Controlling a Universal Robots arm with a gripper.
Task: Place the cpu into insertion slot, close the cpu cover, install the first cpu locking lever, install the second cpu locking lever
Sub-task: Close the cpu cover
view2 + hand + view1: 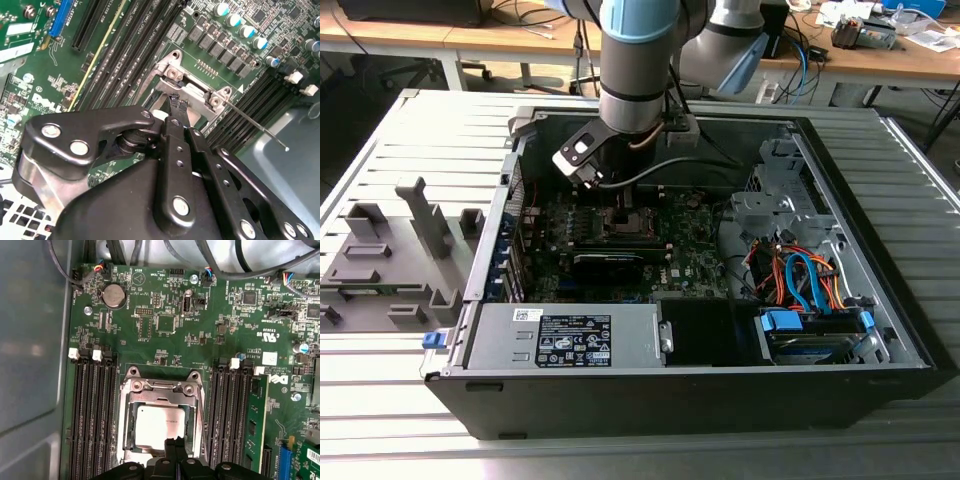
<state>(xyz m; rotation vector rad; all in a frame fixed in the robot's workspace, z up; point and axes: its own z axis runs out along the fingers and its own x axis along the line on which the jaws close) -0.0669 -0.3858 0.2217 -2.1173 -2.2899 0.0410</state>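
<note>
Gripper [175,442], fingers pressed together with nothing between them, tip over one edge of the cover [128,426] lying around the chip [161,425] on the green board [165,325].

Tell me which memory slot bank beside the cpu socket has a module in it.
The far bank, away from the grey case wall: a green module stands at its outer edge. The wall-side bank has only bare black slots.
</note>
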